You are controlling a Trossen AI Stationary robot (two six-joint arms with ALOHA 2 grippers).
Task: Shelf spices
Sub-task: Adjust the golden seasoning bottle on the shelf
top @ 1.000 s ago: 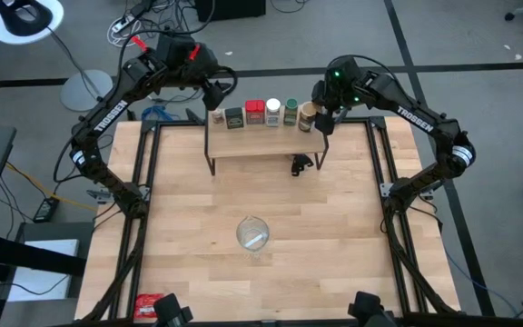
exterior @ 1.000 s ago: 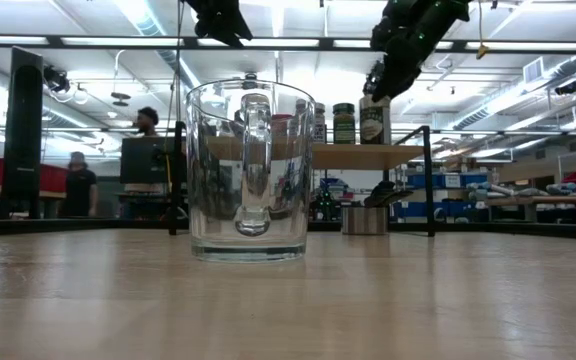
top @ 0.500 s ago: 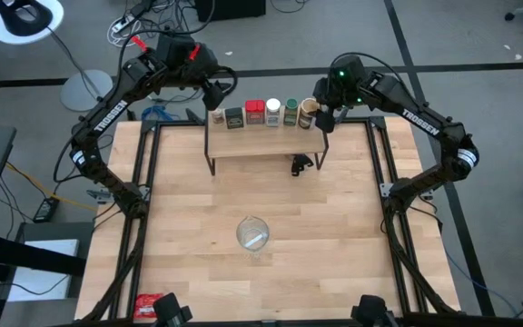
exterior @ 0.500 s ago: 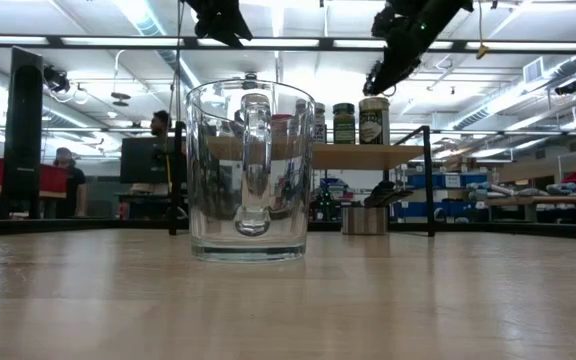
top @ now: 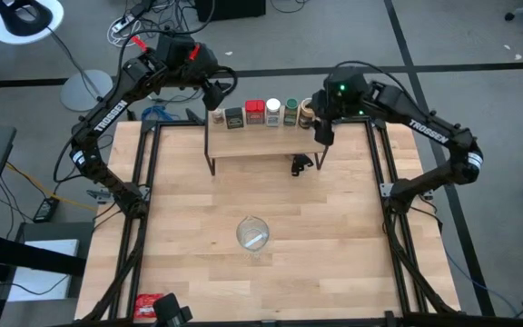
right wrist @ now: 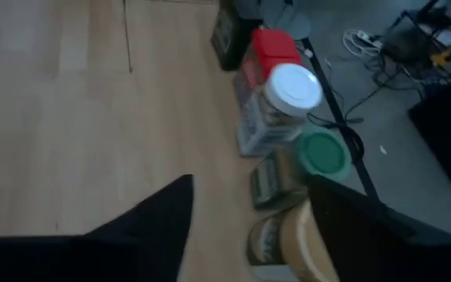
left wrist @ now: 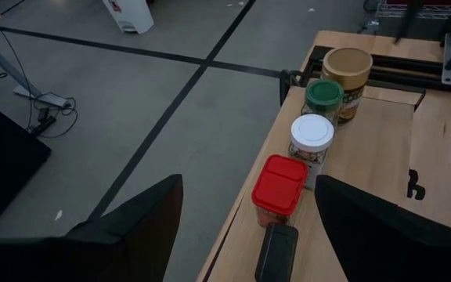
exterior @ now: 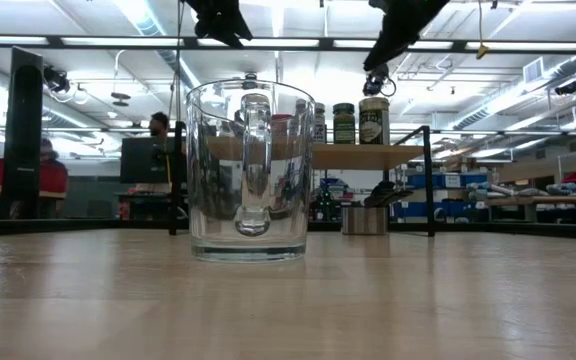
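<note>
TROSSEN is printed in white along both my arms. The shelf (top: 263,141) sits at the table's (top: 198,272) far edge, spices (top: 266,113) lining its back edge. My right gripper (top: 323,133), fingers apart and empty, hangs off its right end; my left gripper (top: 214,94) waits open above the left end

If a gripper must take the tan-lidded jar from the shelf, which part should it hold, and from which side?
Probably the round body of the tan-lidded jar just under its lid, coming from above. It stands upright at the row's end on the shelf; the green-lidded jar crowds one side.

"TROSSEN" on both arms (top: 109,116)
</note>
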